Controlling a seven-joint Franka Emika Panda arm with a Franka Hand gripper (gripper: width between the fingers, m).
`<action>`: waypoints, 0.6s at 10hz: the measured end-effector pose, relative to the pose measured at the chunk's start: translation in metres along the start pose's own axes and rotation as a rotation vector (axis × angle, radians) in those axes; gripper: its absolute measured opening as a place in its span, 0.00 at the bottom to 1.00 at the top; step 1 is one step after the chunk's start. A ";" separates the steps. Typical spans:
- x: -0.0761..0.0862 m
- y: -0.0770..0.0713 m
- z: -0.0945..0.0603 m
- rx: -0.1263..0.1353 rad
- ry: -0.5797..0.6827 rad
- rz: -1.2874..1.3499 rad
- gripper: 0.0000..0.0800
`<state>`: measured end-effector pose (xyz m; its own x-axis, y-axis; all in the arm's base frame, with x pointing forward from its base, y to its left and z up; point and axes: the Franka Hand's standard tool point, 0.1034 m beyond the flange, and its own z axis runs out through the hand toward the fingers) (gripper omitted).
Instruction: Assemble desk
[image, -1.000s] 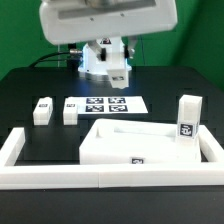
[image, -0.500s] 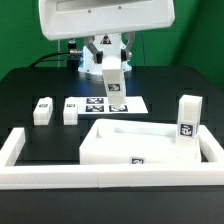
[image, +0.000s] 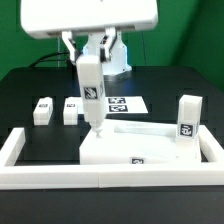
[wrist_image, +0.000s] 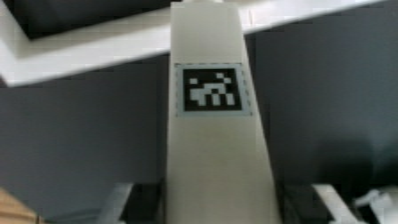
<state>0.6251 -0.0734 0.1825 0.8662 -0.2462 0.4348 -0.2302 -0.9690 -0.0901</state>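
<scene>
Hanging upright from the tool (image: 90, 60) is a long white plastic block leg (image: 91, 100), leaning slightly, with a black-and-white square tag (image: 90, 95) on the face turned toward the exterior view. The tool pinches the leg at its upper end. In the wrist view its dark fingers (wrist_image: 329, 205) sit on either side of the leg (wrist_image: 214, 130), and the tag (wrist_image: 212, 88) shows midway along it. The leg's lower end is at the back corner of the white plastic tray-like tabletop (image: 110, 152), on the exterior view's left. I cannot tell whether it touches the tray or hangs just above it.

The tabletop lies flat with its raised edges up, toward the exterior view's right, and carries a small tag on its front wall. Its front edge lies along the long white front bar (image: 110, 182) that fences the workspace. At the tabletop's back corner on the exterior view's right, a second white block leg (image: 187, 118) stands upright with a tag on its face. I cannot tell whether it stands in the tray or just behind it.

Well apart, on the exterior view's left, two long white tagged block legs lie near each other on the black desk (image: 50, 140): one leg and, just beside it, the other leg. Behind the held leg, the marker board (image: 122, 103) lies flat on the desk. The white body of the robot arm (image: 90, 15) fills the top of the exterior view.
</scene>
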 end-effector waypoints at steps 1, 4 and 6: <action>-0.016 -0.004 0.006 0.001 -0.027 0.001 0.36; -0.051 -0.014 0.018 -0.021 -0.032 0.002 0.36; -0.059 -0.009 0.018 -0.031 -0.033 0.000 0.36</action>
<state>0.5842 -0.0506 0.1414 0.8801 -0.2475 0.4051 -0.2436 -0.9679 -0.0620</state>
